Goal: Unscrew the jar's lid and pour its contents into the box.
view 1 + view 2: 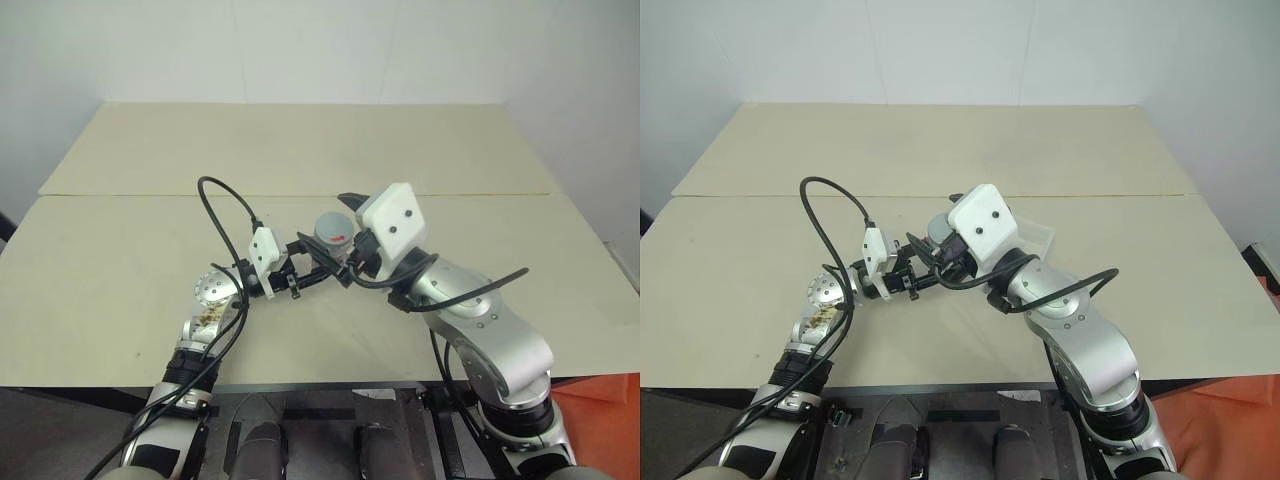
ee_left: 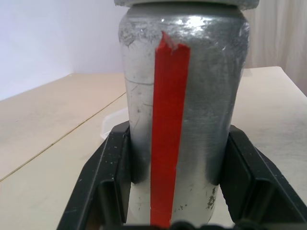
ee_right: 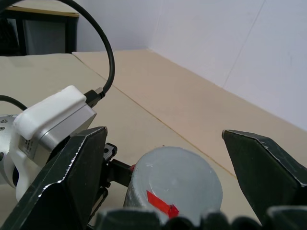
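Jar (image 2: 182, 120) upright above the table's middle, clamped in left gripper (image 1: 305, 268). Lid (image 3: 176, 184) on, facing up. Right gripper (image 3: 163, 163) wide open, empty, a finger either side of lid; nearer arm for unscrewing.

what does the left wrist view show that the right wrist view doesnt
Left wrist view: the jar's silvery side with its red stripe, clamped between the left hand's fingers, and a corner of the clear box behind it.

Right wrist view: the grey lid from above with its red mark, the right hand's fingers standing open on either side of it, and the left wrist's white camera housing.

Both: the jar and the beige table.
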Controlling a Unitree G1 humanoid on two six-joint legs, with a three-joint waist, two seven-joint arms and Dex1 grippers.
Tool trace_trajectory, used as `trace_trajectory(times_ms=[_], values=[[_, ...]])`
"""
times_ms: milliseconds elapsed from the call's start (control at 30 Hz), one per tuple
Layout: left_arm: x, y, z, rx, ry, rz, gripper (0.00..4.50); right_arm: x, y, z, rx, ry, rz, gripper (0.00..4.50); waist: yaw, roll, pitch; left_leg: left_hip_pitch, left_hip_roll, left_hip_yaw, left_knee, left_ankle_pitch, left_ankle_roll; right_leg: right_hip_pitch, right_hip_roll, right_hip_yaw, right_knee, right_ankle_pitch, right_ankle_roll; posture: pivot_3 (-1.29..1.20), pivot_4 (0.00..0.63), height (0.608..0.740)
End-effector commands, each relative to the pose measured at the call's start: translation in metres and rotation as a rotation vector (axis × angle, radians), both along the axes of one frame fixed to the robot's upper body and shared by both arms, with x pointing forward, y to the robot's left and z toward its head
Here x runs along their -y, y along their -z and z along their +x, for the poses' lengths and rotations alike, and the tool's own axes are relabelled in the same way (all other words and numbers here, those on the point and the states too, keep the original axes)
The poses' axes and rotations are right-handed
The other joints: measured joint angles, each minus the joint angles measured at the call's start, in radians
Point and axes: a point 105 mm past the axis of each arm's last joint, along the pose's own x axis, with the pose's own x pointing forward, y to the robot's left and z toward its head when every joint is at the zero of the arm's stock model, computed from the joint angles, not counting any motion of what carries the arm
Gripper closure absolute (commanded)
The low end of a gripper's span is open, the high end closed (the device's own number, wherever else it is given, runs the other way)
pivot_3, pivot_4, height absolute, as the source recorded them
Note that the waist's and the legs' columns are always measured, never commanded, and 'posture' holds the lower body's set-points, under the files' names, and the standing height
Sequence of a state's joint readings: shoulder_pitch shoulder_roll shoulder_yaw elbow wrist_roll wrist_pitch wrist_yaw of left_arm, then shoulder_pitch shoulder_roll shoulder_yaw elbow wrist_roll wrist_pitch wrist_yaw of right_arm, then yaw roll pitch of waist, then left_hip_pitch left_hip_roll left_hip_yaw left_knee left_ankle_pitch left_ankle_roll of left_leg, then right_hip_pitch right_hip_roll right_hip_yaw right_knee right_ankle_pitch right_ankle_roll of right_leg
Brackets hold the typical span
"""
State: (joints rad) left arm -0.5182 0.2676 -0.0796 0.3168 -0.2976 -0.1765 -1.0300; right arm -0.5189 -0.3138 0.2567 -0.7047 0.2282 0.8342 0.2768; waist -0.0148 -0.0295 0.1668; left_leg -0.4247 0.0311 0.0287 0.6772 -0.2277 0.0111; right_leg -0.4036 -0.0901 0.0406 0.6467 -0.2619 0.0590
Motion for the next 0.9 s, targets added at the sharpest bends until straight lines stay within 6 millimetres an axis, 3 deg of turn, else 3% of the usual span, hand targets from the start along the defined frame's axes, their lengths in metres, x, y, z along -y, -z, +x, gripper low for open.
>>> trace_trajectory(times_ms=[33,467,900], values=[[0.0018,-0.0141,-0.0009,0.073,0.007,-0.003,2.34,-0.0017,-0.0051,-0.0026,0.039,-0.004,0.038,0.02,0.0,0.0,0.0,0.0,0.0,0.0,0.0,0.0,0.0,0.0,0.0,0.0,0.0,0.0,0.0,0.0,0.15,0.74],[0.0016,-0.0164,-0.0021,0.03,0.02,-0.069,2.34,0.004,-0.0048,0.0049,-0.005,0.038,0.151,0.02,0.001,0.0,0.0,0.0,0.0,0.0,0.0,0.0,0.0,0.0,0.0,0.0,0.0,0.0,0.0,0.0,0.15,0.74],[0.0032,-0.0122,-0.003,0.032,0.023,-0.043,2.34,0.0014,0.0001,0.0054,-0.007,0.034,0.134,0.02,0.001,0.0,0.0,0.0,0.0,0.0,0.0,0.0,0.0,0.0,0.0,0.0,0.0,0.0,0.0,0.0,0.15,0.74]])
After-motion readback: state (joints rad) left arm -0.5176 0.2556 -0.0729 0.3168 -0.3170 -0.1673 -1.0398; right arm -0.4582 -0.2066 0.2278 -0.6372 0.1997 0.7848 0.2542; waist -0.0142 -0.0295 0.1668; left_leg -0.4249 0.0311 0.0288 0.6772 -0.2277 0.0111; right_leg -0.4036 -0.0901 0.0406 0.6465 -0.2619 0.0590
